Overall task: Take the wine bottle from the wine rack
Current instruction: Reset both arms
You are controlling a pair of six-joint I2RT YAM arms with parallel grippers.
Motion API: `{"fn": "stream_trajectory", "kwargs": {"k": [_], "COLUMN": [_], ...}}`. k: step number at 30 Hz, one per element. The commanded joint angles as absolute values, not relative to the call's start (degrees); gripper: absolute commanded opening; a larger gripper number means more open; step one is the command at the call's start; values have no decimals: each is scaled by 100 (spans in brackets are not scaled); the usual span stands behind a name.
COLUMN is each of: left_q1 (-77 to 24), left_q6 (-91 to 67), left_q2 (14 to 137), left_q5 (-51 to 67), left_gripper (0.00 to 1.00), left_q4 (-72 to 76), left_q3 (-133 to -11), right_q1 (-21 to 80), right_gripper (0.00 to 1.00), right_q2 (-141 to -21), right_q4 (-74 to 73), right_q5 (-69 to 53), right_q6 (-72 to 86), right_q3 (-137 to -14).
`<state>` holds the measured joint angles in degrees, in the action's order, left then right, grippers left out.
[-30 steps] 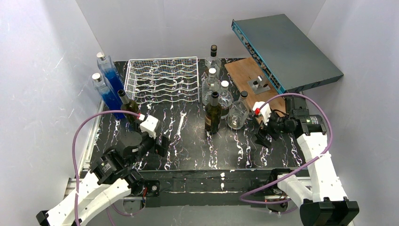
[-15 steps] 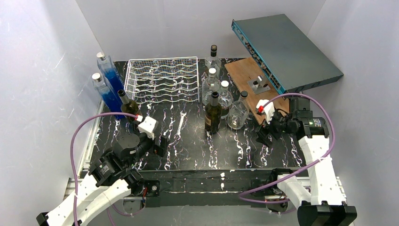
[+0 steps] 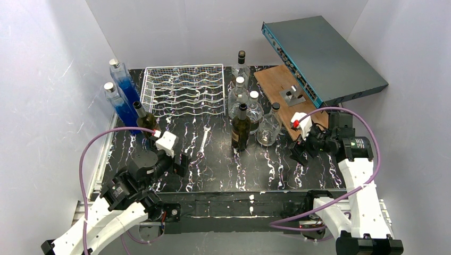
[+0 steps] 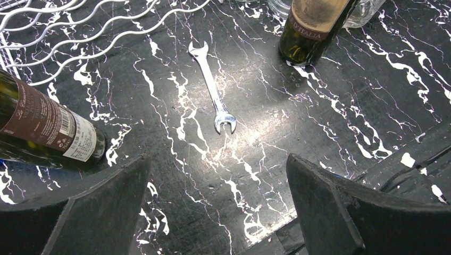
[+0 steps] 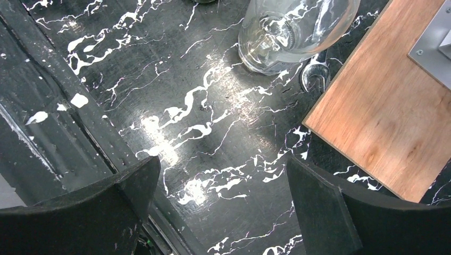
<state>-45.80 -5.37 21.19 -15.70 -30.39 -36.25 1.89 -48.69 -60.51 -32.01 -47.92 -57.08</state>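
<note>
Near the table's front edge, the left gripper (image 3: 182, 163) and right gripper (image 3: 295, 155) both hang with jaws spread wide, grasping nothing. At ten o'clock from the left gripper, the wine bottle (image 3: 144, 122) stands on the tabletop, just beside the near-left corner of the wine rack (image 3: 183, 90), which lies toward twelve o'clock.

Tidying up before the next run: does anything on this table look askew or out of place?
A teal-grey equipment box leans tilted at the far right, overhanging the wooden board. A wrench lies loose in front of the wine rack.
</note>
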Motion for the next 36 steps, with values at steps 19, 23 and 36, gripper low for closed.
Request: {"fn": "stream_trajectory", "kwargs": {"k": [19, 23, 36], "left_q1": [-4544, -4548, -4551], "left_q6": [-571, -598, -606], "left_q2": [2001, 1991, 1986], "left_q5": [-1637, -1608, -1601], "left_gripper": [98, 98, 99], "left_q4": [-3107, -3103, -3103], "left_q3": [-3667, -3665, -3656], "right_q1": [164, 165, 158], "right_gripper": [99, 100, 100], "right_q2": [-4706, -4696, -4707], "right_q4": [-5835, -5826, -5801], "right_q5": [-3164, -3147, -3103], "right_q6": [-4674, -4654, -4649], "right_q3": [-5615, -5625, -5613]}}
